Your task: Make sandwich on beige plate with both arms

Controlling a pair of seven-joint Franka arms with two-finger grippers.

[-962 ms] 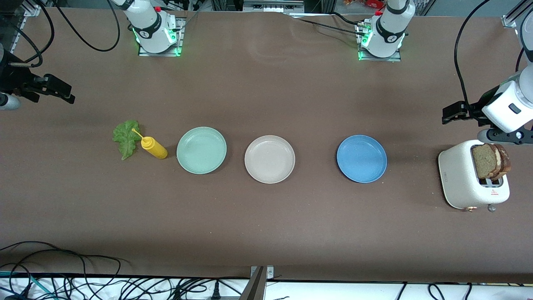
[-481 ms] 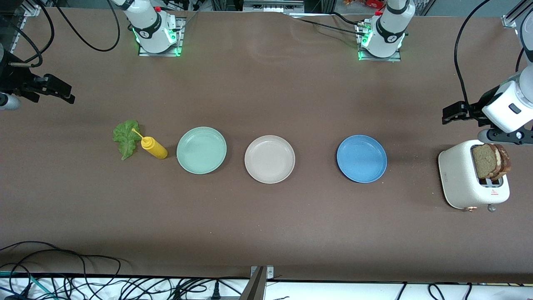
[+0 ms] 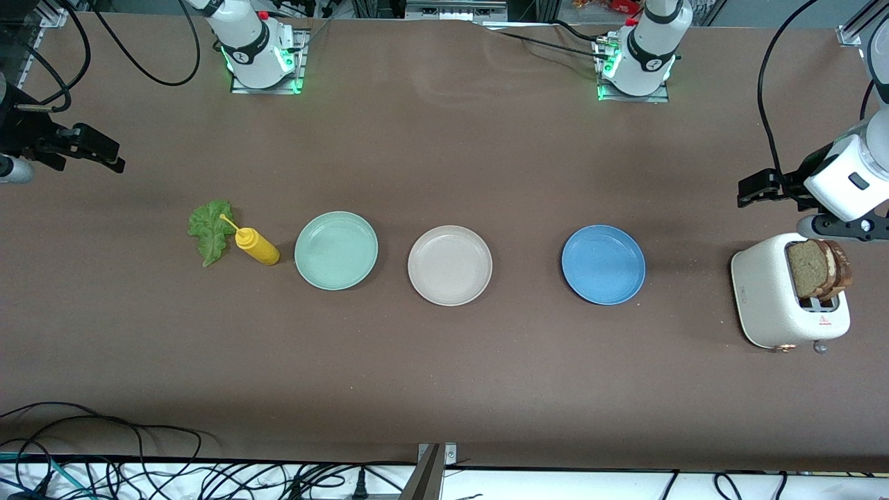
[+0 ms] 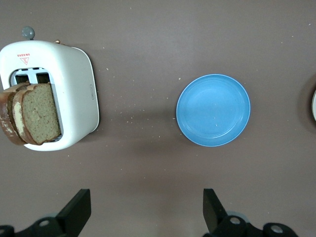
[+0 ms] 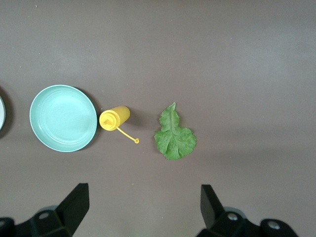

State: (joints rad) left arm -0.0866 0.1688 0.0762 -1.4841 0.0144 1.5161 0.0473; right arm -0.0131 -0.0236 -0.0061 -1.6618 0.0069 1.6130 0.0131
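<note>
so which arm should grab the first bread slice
Probably left: the left gripper hangs open at the table end where the bread slices stand in the toaster. The right gripper hangs open near the lettuce leaf.

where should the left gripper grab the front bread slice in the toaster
Grip the front bread slice by its exposed upper half, coming straight down from above with one finger on each flat face. It stands upright in the toaster slot, so only the top is free. The left gripper is open, hovering by the toaster.
</note>
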